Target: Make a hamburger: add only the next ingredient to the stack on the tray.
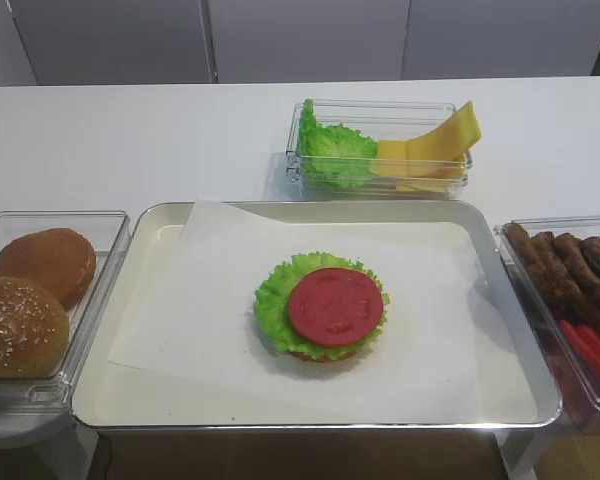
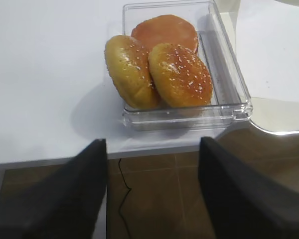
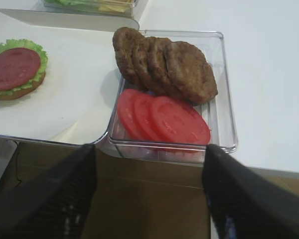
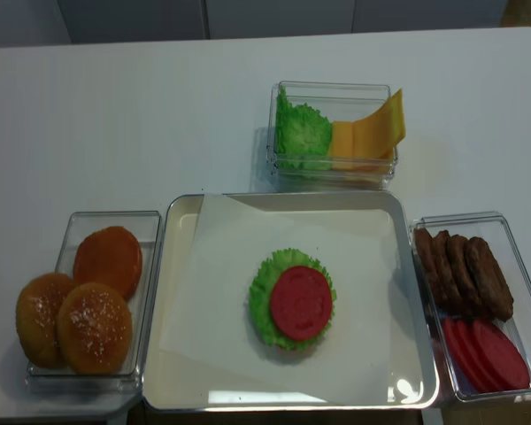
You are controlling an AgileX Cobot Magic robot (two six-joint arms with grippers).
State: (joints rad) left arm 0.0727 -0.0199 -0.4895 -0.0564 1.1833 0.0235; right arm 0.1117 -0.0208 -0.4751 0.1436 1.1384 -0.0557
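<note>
On the metal tray (image 1: 145, 300), over white paper, sits the stack: a ruffled green lettuce leaf (image 1: 272, 300) on a thin brown bun base (image 3: 21, 91). A flat red tomato slice (image 1: 334, 306) lies on top of the lettuce, free of any gripper; it also shows in the right wrist view as tomato slice (image 3: 13, 68). My right gripper (image 3: 149, 152) hangs open and empty off the table's front edge, before the bin of spare tomato slices (image 3: 175, 119). My left gripper (image 2: 152, 144) is open and empty too, just off the front edge by the bun bin. Neither gripper appears in the exterior views.
A clear bin (image 1: 580, 400) right of the tray holds brown patties (image 3: 179, 64) and tomato slices. A clear bin (image 2: 234, 94) on the left holds sesame buns (image 2: 179, 74). Behind the tray stands a bin (image 1: 380, 108) of loose lettuce and yellow cheese.
</note>
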